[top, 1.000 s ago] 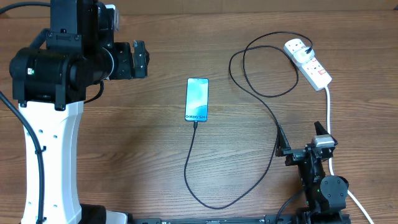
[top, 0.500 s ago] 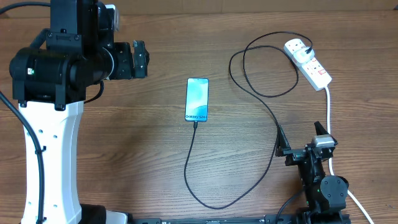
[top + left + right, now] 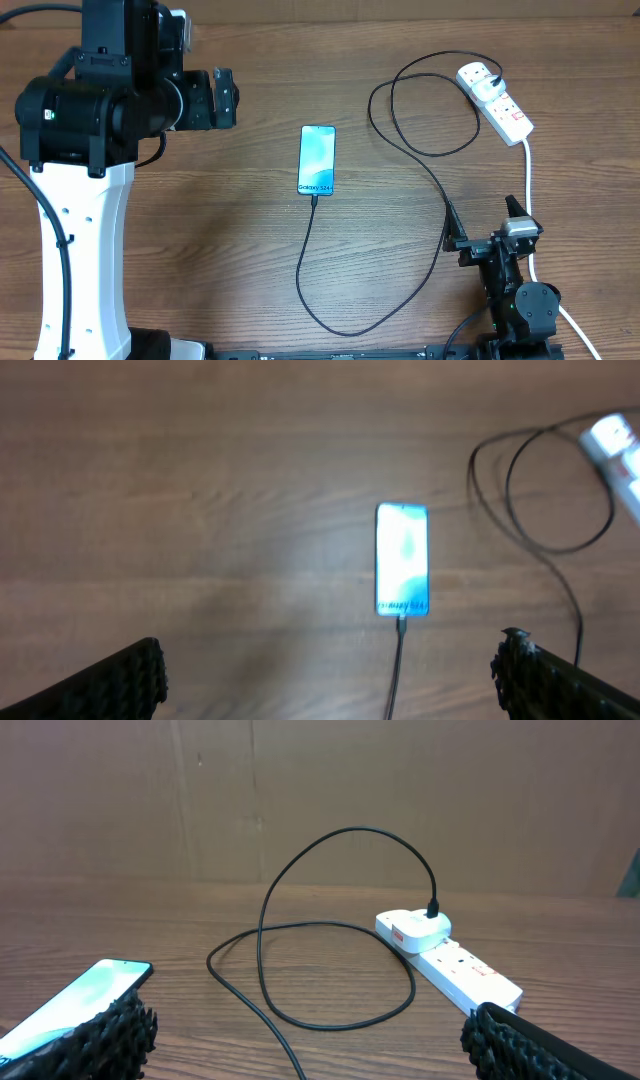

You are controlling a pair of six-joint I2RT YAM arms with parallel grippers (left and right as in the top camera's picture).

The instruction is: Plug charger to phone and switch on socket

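Still, nothing has shifted; charger (image 3: 298, 272) remains joined to phone (image 3: 316, 158).

A brown wood-grain worktop (image 3: 240, 250) filled nearly the whole overhead view. Its grain ran left to right, and faint long seams showed between its boards. From the left wrist the worktop (image 3: 180, 470) looked blurred, with a pale sheen of reflected light near the middle. From the right wrist it showed darker streaks in the grain and ended at a plain brown board wall (image 3: 330, 780) standing upright behind it. A thin vertical seam (image 3: 251, 790) split that wall, and a dark grey sliver (image 3: 633, 875) sat at the view's right edge, too narrow to identify.
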